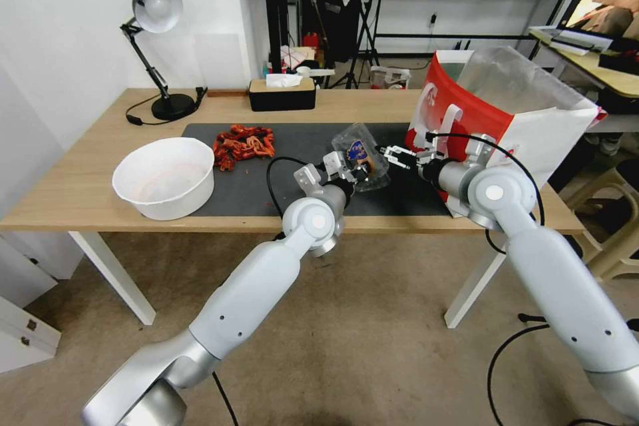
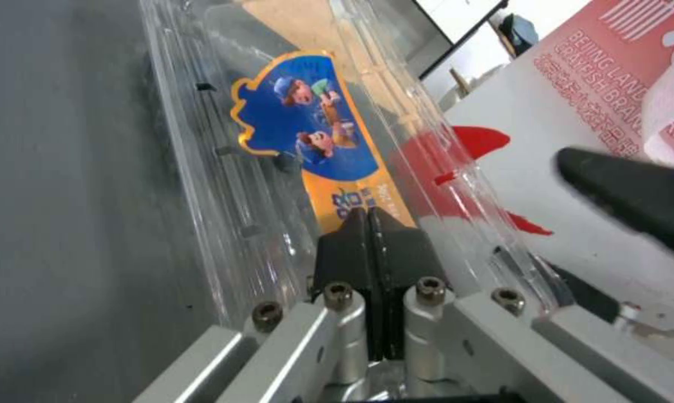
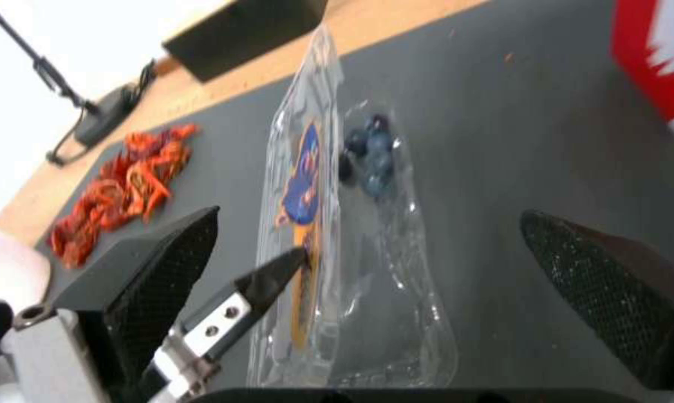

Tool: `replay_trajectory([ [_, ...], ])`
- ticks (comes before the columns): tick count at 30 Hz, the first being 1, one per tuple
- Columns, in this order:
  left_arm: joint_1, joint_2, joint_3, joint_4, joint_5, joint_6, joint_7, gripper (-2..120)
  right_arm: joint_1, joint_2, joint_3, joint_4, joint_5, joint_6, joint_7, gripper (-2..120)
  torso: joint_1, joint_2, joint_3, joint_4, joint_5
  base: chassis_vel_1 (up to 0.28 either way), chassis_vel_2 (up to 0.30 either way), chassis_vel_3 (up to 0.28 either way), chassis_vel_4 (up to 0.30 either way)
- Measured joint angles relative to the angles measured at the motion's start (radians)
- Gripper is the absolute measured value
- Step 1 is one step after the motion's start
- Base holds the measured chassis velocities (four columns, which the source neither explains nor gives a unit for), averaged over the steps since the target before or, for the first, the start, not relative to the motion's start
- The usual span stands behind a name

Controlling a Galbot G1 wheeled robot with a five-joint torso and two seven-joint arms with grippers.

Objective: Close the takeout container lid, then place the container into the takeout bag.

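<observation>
A wooden table (image 1: 86, 180) holds a dark grey mat (image 1: 293, 140). At nine o'clock sits a big white bowl (image 1: 164, 176). At eleven stands a black lamp (image 1: 156, 46), at twelve a black tissue box (image 1: 281, 93). At three stands the takeout bag (image 1: 526, 120).

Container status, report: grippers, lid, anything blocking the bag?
Left gripper shut on lid, right gripper open beside it. Container half closed on mat. Bag open, unobstructed.
</observation>
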Motion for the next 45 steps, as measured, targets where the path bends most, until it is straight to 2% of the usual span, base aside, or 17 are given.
replay_trajectory([
  [11, 0.000, -0.001, 0.001, -0.001, -0.001, -0.001, 0.001, 0, 0.065, 0.012, -0.068, -0.075, 0.024, -0.015, -0.022, 100, 0.000, 0.000, 0.000, 0.0000, -0.0002, 0.000, 0.000, 0.000, 0.000],
  [45, -0.001, -0.003, 0.009, -0.006, -0.003, -0.002, 0.003, 0, 0.164, 0.048, -0.103, -0.223, 0.115, -0.060, -0.030, 100, 0.000, 0.000, 0.000, 0.0000, -0.0002, 0.000, 0.000, 0.000, 0.000],
])
